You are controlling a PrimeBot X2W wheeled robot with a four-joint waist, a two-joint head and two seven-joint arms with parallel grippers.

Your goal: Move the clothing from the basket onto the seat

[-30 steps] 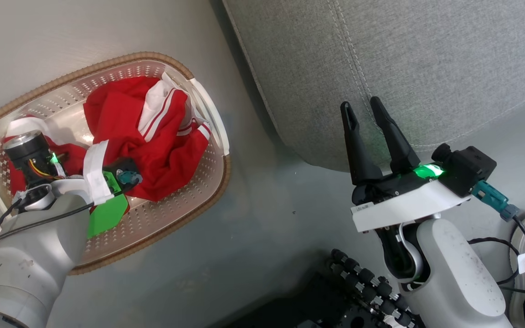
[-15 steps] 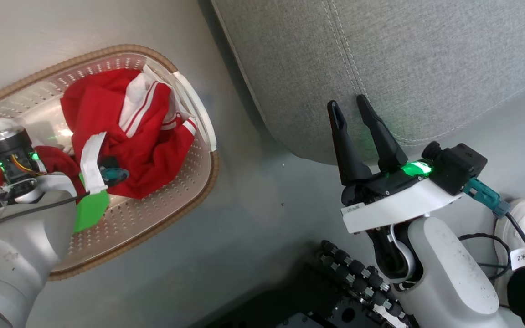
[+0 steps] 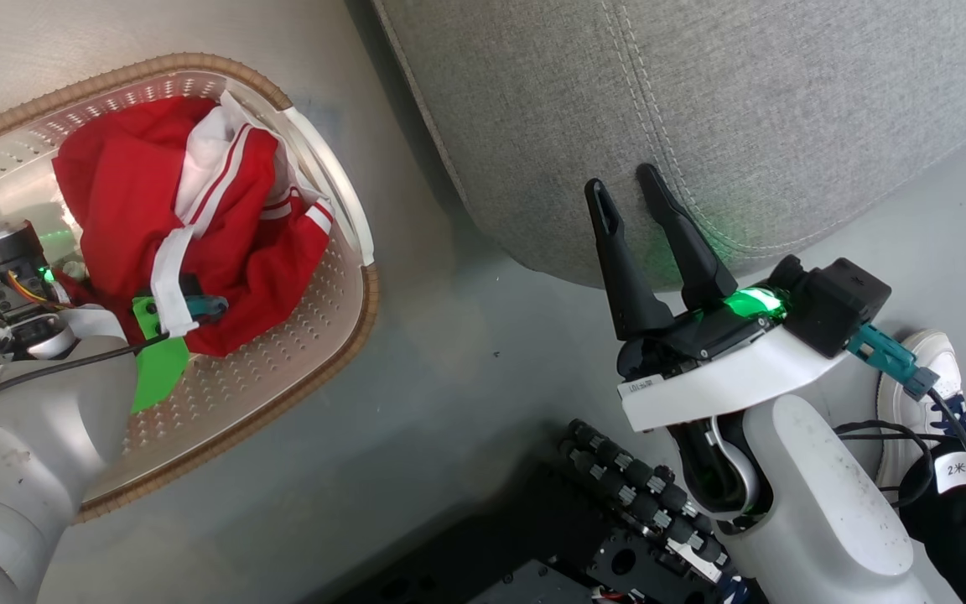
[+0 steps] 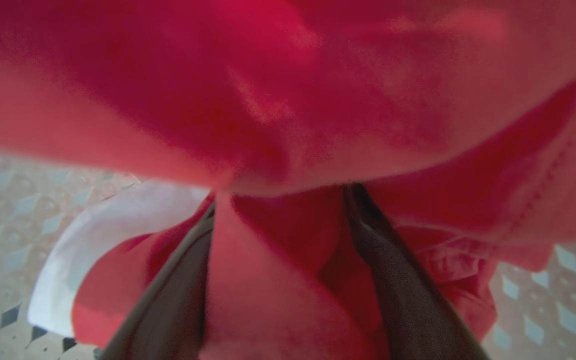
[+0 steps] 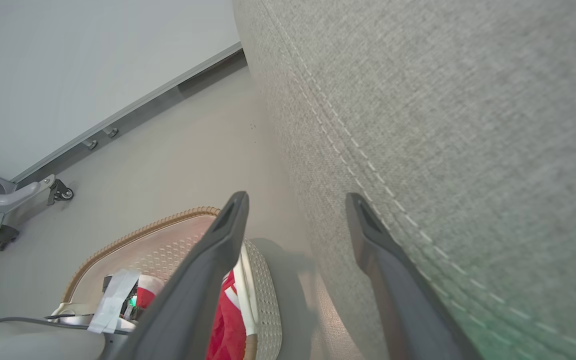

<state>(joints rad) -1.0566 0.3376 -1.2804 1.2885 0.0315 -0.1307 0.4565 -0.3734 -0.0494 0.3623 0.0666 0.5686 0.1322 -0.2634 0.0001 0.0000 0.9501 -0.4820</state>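
Clothing (image 3: 131,184) at 10 o'clock looks floppy, light; left end effector (image 4: 283,210) gapes around a thick fold, pinch there; right end effector (image 3: 622,181) released.

Soft matt cloth clothing (image 3: 122,184), glossy perforated plastic basket (image 3: 282,352), rough woven-fabric seat (image 3: 701,101).

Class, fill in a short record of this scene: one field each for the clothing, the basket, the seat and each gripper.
clothing: red with white trim, bunched inside the basket
basket: cream, perforated, brown rim, on the floor beside the seat
seat: grey fabric, stitched seam, no clothing on the visible part
left gripper: open, fingers pushed into the clothing, red fabric between them
right gripper: open, empty, raised in front of the seat's edge
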